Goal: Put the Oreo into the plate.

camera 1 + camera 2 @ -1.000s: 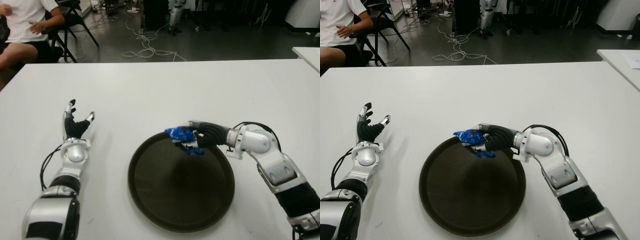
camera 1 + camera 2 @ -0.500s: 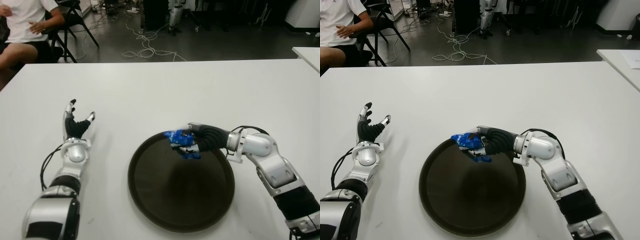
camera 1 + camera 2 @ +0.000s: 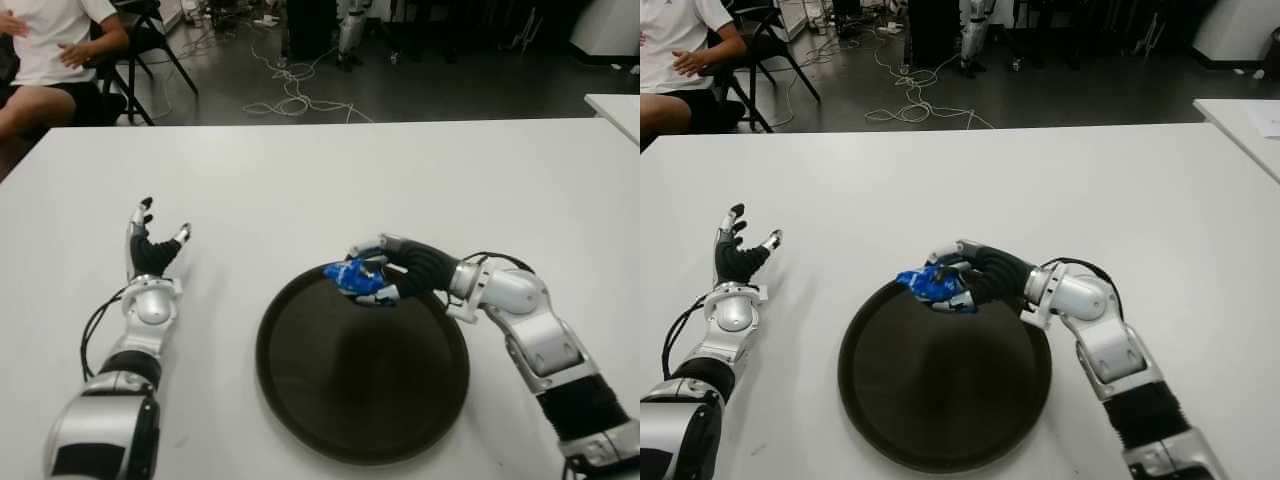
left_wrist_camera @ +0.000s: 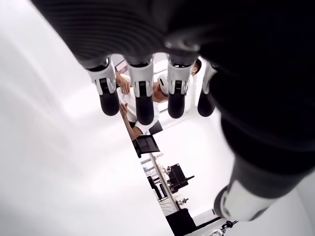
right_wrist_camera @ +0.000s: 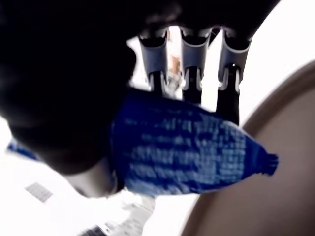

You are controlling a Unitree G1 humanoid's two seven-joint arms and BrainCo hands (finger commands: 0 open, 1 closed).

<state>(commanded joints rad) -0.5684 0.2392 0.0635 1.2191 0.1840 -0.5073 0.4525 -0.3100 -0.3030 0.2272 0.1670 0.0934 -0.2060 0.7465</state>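
Note:
The Oreo is a small blue packet [image 3: 357, 279], also seen close up as the blue packet [image 5: 192, 153] in the right wrist view. My right hand [image 3: 385, 270] is shut on it, fingers curled over its top, holding it just above the far rim of the round dark plate [image 3: 330, 400]. The plate lies on the white table in front of me. My left hand [image 3: 152, 248] shows well to the left of the plate, fingers spread and holding nothing.
The white table [image 3: 300, 180] stretches wide beyond the plate. A seated person [image 3: 50, 50] is at the far left behind the table. Cables [image 3: 290, 95] lie on the floor behind. Another white table's corner [image 3: 615, 105] shows at the far right.
My right hand has stayed almost in place, the blue packet shifting slightly left over the plate's far rim, with the fingers beginning to loosen. The left hand has not moved.

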